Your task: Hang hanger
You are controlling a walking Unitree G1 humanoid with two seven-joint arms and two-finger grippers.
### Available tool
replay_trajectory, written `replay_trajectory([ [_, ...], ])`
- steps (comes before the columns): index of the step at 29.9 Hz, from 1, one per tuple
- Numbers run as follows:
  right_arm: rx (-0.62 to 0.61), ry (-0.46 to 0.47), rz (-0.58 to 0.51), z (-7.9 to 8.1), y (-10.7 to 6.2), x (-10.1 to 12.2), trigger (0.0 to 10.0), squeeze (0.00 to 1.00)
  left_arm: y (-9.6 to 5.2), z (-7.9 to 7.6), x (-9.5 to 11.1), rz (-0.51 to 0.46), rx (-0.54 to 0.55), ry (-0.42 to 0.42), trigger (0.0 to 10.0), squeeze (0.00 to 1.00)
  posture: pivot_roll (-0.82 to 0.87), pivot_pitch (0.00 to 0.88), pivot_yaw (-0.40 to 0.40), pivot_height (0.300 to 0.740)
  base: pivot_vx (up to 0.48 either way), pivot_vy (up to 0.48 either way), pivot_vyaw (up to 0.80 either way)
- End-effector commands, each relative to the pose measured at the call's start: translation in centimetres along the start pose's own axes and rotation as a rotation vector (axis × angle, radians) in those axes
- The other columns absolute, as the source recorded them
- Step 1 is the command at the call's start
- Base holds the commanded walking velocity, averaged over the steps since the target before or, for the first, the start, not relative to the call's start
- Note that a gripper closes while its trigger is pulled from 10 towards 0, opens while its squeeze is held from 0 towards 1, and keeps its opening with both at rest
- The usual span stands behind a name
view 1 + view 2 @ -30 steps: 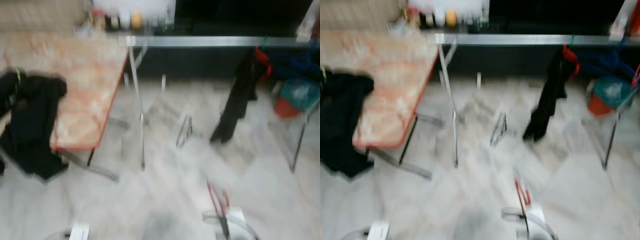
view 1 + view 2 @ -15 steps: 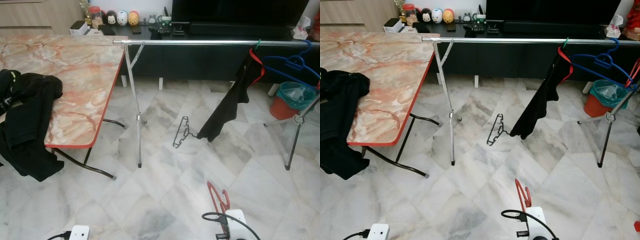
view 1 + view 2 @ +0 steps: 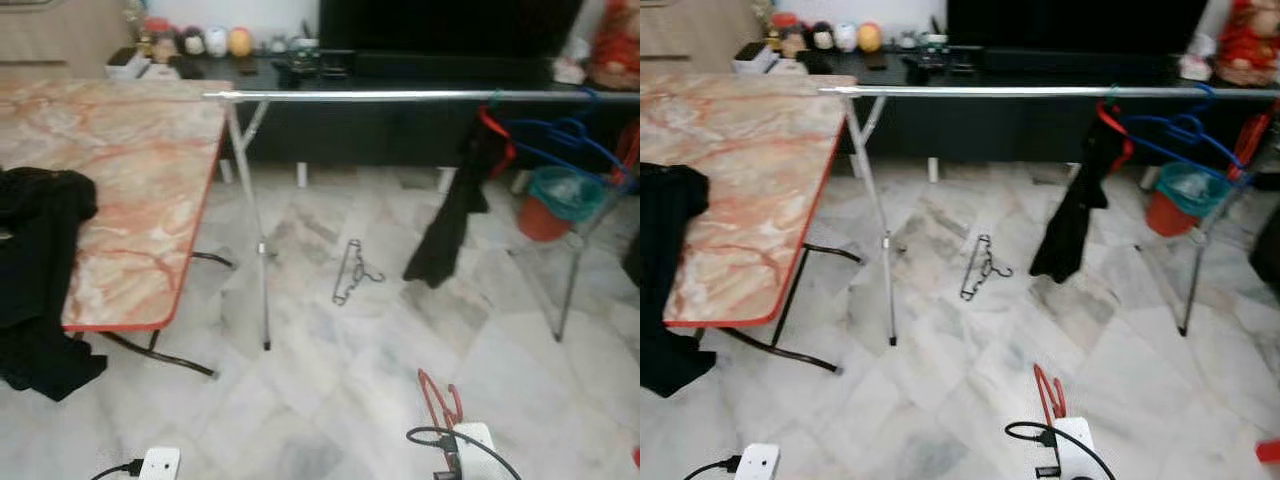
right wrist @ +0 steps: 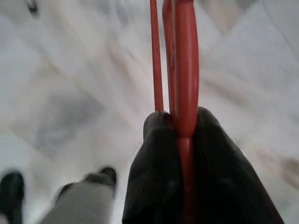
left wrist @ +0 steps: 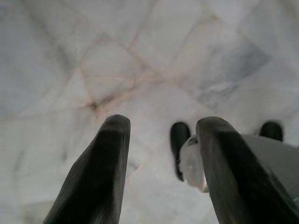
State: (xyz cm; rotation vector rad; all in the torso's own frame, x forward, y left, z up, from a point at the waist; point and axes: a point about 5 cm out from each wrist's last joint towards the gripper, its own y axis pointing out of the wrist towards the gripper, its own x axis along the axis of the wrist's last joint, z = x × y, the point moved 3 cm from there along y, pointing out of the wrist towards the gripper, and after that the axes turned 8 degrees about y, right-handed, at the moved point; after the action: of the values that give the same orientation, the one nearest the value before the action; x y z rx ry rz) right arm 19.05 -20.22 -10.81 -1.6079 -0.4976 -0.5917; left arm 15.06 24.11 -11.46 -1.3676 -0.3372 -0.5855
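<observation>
We hold the red hanger [image 4: 185,70] clamped in our right gripper [image 4: 180,140], left gripper [image 5: 161,140] parted and empty; the rail [image 3: 400,96] is not yet reached.

You face a pale marble-tiled floor [image 3: 330,380]. On your left stands a folding table [image 3: 110,190] with an orange-veined marble top edged in red. Along the far wall runs a long, low black cabinet [image 3: 400,130], small figurines [image 3: 215,40] sitting on it.

I see a red hanger [image 4: 185,70] between black fingers [image 4: 154,186], a white floor [image 3: 340,390] veined grey, an orange-marbled worktop [image 3: 130,180] edged red, and a blue hanger [image 3: 560,135].
</observation>
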Motion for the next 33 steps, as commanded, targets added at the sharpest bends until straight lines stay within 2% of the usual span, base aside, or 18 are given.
replay_trajectory([
  [1,-0.03,0.002,0.026,-1.28,-0.26,-0.87,10.0,0.0,0.27,-0.7,0.88,-0.027,-0.014,-0.006,10.0,0.0,0.03,0.034,-0.02,0.74,0.341,0.0,0.0],
  [5,-0.035,0.01,0.032,-1.34,-0.29,-1.02,10.0,0.0,0.28,-0.74,0.94,-0.029,-0.015,-0.006,10.0,0.0,0.03,0.034,-0.021,0.74,0.342,0.0,0.0],
  [15,-0.031,0.01,0.041,-1.04,-0.26,-1.11,10.0,0.0,0.25,-0.67,0.92,-0.033,-0.012,-0.007,10.0,0.0,0.04,0.038,-0.023,0.74,0.349,0.0,-0.67],
  [25,-0.032,0.002,0.038,-1.43,-0.29,-1.06,10.0,0.0,0.29,-0.82,1.06,-0.036,-0.014,-0.006,10.0,0.0,0.04,0.037,-0.024,0.74,0.353,0.0,0.0],
  [28,0.011,-0.014,0.035,-1.06,-0.28,-1.0,10.0,0.0,0.29,-0.86,1.04,-0.036,-0.013,-0.006,10.0,0.0,0.04,0.037,-0.025,0.74,0.354,0.0,0.0],
  [33,0.02,-0.019,0.048,-0.77,-0.37,-1.43,10.0,0.0,0.29,-0.97,1.02,-0.035,-0.016,-0.005,10.0,0.0,0.04,0.036,-0.025,0.74,0.352,0.0,0.8],
])
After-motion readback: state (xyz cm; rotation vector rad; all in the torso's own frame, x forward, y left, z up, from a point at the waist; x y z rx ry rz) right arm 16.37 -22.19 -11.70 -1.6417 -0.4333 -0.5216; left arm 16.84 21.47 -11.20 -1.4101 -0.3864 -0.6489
